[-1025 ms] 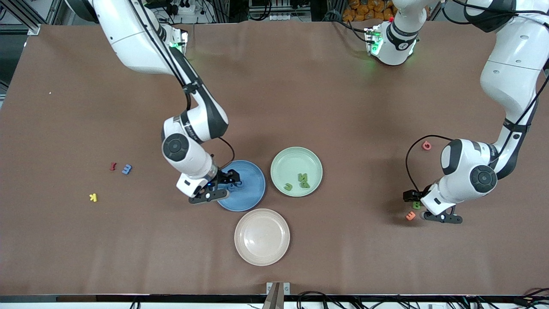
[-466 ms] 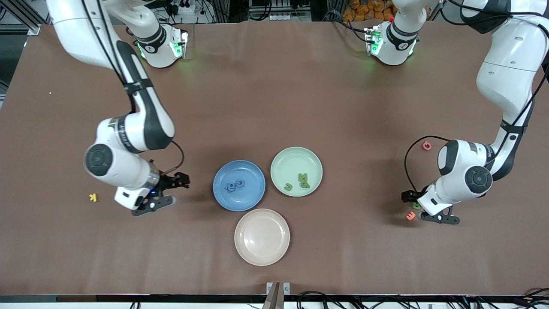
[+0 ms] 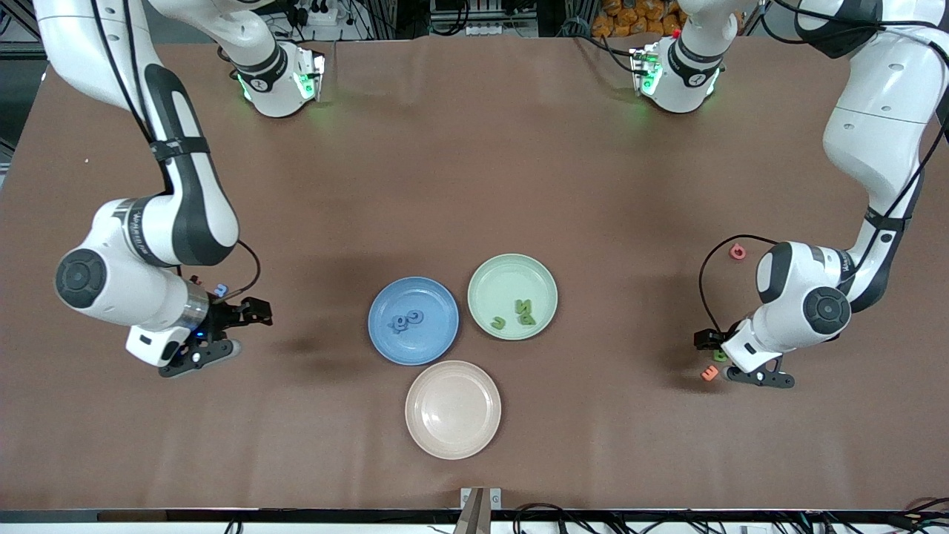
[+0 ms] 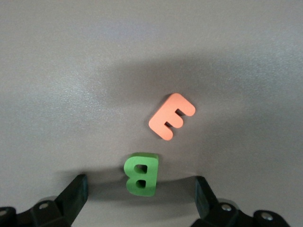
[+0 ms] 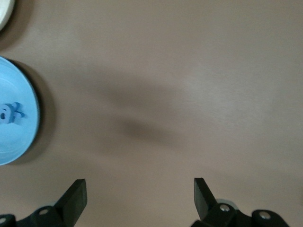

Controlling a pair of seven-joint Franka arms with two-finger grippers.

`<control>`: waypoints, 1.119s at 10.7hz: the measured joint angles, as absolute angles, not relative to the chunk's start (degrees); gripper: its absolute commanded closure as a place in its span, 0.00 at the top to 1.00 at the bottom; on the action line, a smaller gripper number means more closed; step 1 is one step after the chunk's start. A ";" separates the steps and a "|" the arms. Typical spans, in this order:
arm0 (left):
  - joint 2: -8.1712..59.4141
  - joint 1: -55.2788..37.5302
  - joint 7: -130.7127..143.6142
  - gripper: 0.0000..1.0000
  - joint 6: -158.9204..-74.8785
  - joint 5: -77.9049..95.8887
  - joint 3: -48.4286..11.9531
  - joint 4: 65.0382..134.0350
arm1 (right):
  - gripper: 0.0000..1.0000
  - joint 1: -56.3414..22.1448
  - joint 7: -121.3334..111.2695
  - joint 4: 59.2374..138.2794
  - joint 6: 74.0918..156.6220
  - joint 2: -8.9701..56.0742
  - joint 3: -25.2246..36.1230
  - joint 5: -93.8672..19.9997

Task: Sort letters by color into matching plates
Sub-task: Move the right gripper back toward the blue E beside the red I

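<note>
Left wrist view: wide jaws of the left gripper [image 4: 139,198] straddle the green B [image 4: 141,174] beside an orange E [image 4: 171,116]; closing skewed could nudge it. Right gripper [image 3: 226,334], empty, wide open, hangs over the bench.

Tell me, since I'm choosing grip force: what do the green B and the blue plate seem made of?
Green B: probably foam or soft plastic; matte, chunky, with cleanly cut edges and no glare. Blue plate: likely matte plastic or a fibre composite; evenly coloured, dull, with no shine. Neither can be confirmed by look alone.
</note>
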State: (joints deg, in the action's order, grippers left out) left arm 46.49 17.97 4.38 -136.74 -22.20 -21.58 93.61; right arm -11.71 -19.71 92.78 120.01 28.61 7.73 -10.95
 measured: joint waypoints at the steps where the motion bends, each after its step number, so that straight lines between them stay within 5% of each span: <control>1: 46.49 17.96 4.38 1.00 -136.78 -22.20 -21.58 93.60 | 1.00 -11.18 -20.76 92.78 119.85 28.40 8.25 -10.95; 6: 46.50 17.95 4.38 1.00 -137.01 -22.20 -21.52 93.60 | 1.00 -7.39 -22.22 93.49 115.93 25.59 9.20 -10.87; 12: 46.51 17.95 4.40 1.00 -137.19 -22.20 -21.43 93.40 | 1.00 -2.15 -22.39 103.51 117.51 18.06 9.42 -8.52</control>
